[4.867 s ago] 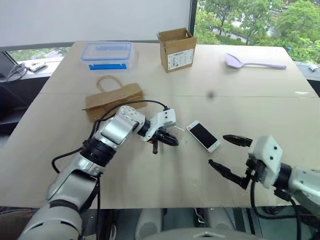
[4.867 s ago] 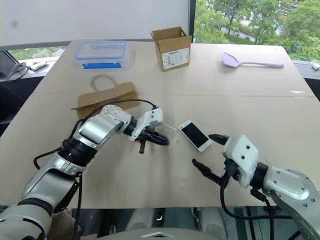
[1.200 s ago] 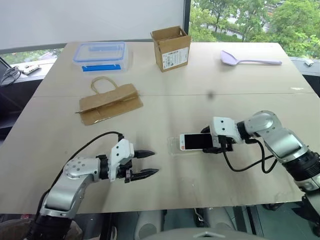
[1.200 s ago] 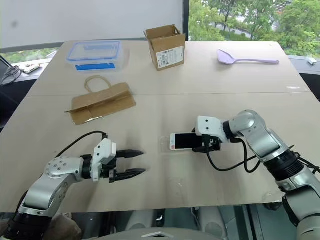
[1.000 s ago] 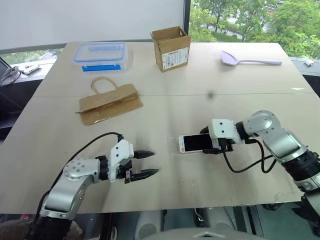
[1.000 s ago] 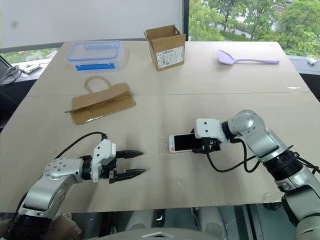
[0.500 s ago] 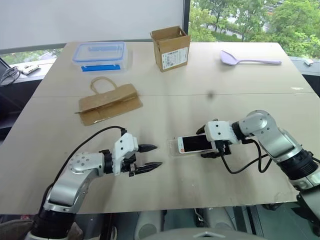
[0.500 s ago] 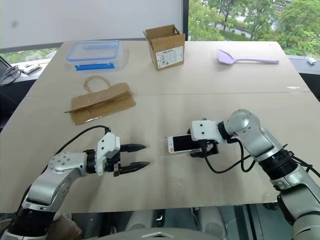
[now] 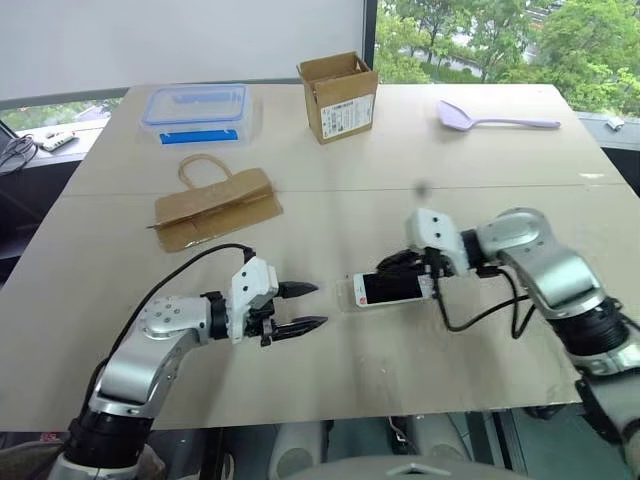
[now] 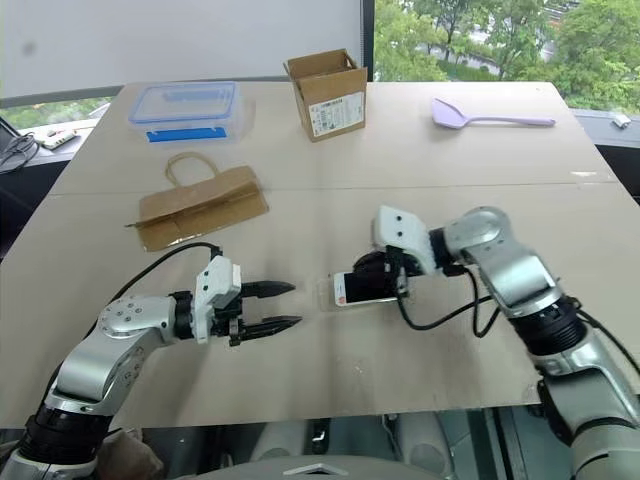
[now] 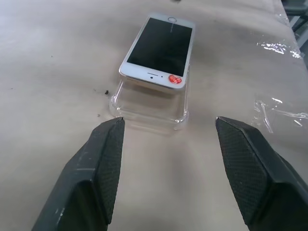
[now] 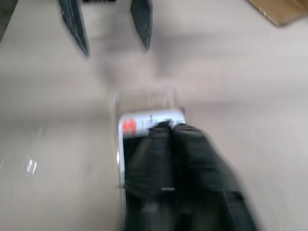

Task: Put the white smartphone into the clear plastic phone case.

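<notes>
The right gripper (image 10: 378, 268), fingers pinched together, moves just above the phone (image 11: 159, 51) at table centre, not pressing it, while the half-open left gripper (image 9: 306, 307) waits at nine o'clock.

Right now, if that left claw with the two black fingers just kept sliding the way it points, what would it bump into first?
Most likely the open end of the clear plastic phone case, with the white smartphone resting on it. The left gripper points straight at them, jaws open, though how low it hangs is unclear.
</notes>
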Available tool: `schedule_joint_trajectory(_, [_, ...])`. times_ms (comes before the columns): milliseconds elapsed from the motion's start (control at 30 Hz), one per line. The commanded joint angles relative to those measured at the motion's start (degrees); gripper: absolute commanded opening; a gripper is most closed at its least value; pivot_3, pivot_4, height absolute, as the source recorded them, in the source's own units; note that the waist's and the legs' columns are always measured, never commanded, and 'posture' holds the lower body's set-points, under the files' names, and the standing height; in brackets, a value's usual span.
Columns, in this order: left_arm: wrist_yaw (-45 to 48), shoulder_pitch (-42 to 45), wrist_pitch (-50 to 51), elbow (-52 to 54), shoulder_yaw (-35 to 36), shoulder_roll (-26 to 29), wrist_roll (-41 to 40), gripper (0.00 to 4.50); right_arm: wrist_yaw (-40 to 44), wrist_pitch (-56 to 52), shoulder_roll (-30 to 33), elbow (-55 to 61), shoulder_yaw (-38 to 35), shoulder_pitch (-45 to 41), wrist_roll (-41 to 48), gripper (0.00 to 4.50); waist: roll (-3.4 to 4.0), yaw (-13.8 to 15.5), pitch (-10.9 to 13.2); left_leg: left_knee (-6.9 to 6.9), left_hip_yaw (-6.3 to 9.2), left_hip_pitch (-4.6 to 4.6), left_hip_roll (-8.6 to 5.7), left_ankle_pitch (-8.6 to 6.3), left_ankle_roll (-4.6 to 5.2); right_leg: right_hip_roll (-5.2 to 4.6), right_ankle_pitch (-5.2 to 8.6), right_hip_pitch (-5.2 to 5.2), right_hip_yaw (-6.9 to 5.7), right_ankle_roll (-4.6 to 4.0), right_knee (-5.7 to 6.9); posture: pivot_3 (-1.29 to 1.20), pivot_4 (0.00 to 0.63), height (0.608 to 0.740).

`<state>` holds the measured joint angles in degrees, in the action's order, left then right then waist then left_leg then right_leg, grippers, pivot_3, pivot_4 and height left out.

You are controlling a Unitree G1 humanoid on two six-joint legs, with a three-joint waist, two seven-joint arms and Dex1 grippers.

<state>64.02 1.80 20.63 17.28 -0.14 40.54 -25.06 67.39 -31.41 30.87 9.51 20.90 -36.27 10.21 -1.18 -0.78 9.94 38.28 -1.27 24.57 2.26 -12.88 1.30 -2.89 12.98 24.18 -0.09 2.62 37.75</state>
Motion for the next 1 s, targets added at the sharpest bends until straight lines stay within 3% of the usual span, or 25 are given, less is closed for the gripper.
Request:
schedule_joint_trajectory(33, [-0.4, -1.0, -0.4, 1.4, 1.6, 0.6, -1.3, 1.32, -6.3, 1.3, -3.6, -4.2, 1.4, -0.8, -3.4, 0.00, 0.00, 0.0, 0.0, 0.00, 0.00, 0.00, 0.00, 0.00, 0.00, 0.00, 0.00, -0.01, 0.00, 0.00, 0.00, 0.00, 0.150, 0.740])
schedule_joint_trajectory(67, [-0.6, -1.1, -0.6, 1.4, 1.7, 0.5, -1.1, 0.67, -7.6, 1.6, -4.6, -5.7, 1.6, -1.1, -4.3, 0.00, 0.00, 0.1, 0.0, 0.01, -0.01, 0.01, -0.01, 0.00, 0.00, -0.01, 0.00, -0.01, 0.00, 0.00, -0.01, 0.00, 0.150, 0.740])
schedule_joint_trajectory(133, [-1.0, -1.3, -0.8, 1.4, 1.9, 0.5, -1.0, 0.08, -9.5, 1.7, -6.1, -7.4, 1.8, -1.7, -5.3, 0.00, 0.00, 0.2, 0.0, 0.02, 0.00, 0.03, -0.03, 0.00, 0.00, -0.03, 0.00, -0.01, 0.00, 0.00, -0.01, 0.00, 0.150, 0.740])
schedule_joint_trajectory(467, [-1.8, -2.8, -2.1, 1.2, 1.5, 0.2, -0.4, 0.08, -5.5, 1.6, -3.2, -5.8, 5.4, -1.4, -7.5, 0.00, 0.02, 0.1, 0.0, 0.00, 0.01, 0.02, -0.02, 0.00, 0.00, -0.01, 0.00, -0.01, -0.01, 0.00, -0.02, 0.00, 0.150, 0.740])
schedule_joint_trajectory(767, [-1.9, -2.6, -3.2, 0.3, 0.9, 0.2, 0.0, 0.08, -6.8, -0.4, -4.6, 0.8, -0.7, -1.6, -1.7, 0.00, 0.02, 0.1, 0.0, -0.01, 0.01, 0.03, -0.01, 0.00, 0.00, -0.01, 0.00, 0.01, 0.00, 0.00, -0.01, 0.00, 0.150, 0.740])
schedule_joint_trajectory(900, [-2.5, -2.5, -2.8, 1.1, 0.4, 0.1, 0.0, 0.08, -3.1, -5.7, -1.5, 7.1, -3.1, 0.4, 4.8, 0.00, 0.02, 0.3, 0.0, -0.01, 0.03, 0.03, -0.01, 0.00, 0.00, -0.03, 0.00, -0.01, -0.01, 0.00, -0.03, 0.00, 0.150, 0.740])
schedule_joint_trajectory(1000, [-2.7, -2.5, -2.3, 1.6, 0.3, 0.2, -0.2, 0.08, 3.2, -9.9, 5.5, 12.5, -2.8, 3.3, 10.0, 0.00, 0.02, 0.4, 0.0, -0.01, 0.07, 0.05, 0.02, 0.00, 0.00, -0.13, 0.00, -0.01, -0.04, 0.00, -0.06, 0.00, 0.150, 0.740])
